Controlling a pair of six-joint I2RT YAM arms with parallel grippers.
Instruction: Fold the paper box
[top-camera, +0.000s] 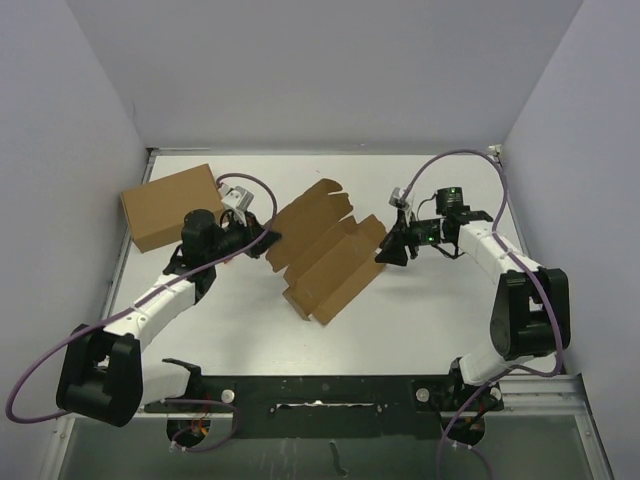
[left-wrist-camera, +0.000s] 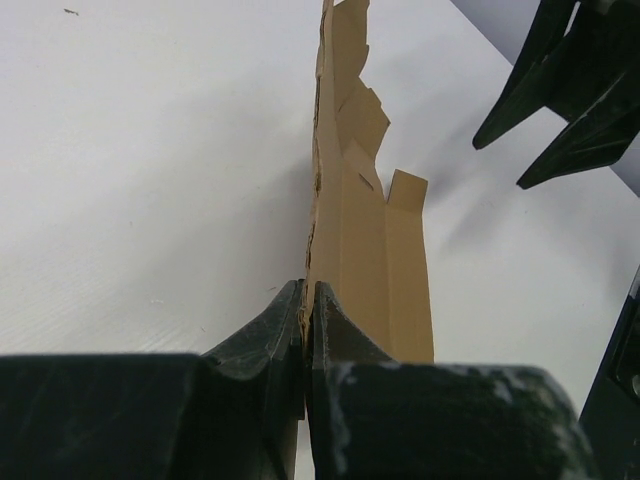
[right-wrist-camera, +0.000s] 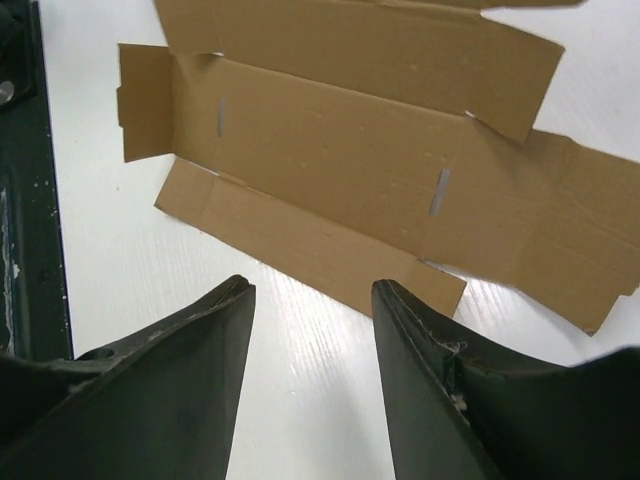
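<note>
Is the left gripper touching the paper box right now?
Touching. The left wrist view shows the left gripper with its jaws closed on the edge of the paper box, the cardboard pinched between them.

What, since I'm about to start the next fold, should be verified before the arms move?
1. Left arm's jaws shut on an edge of the brown die-cut cardboard paper box: ok.
2. Right arm's jaws open and empty, beside the box: ok.
3. Box folded up: not ok, it lies spread out.
4. Larger plain brown cardboard box apart from it: ok.
5. Gripped edge lifted off the white table: ok.
</note>
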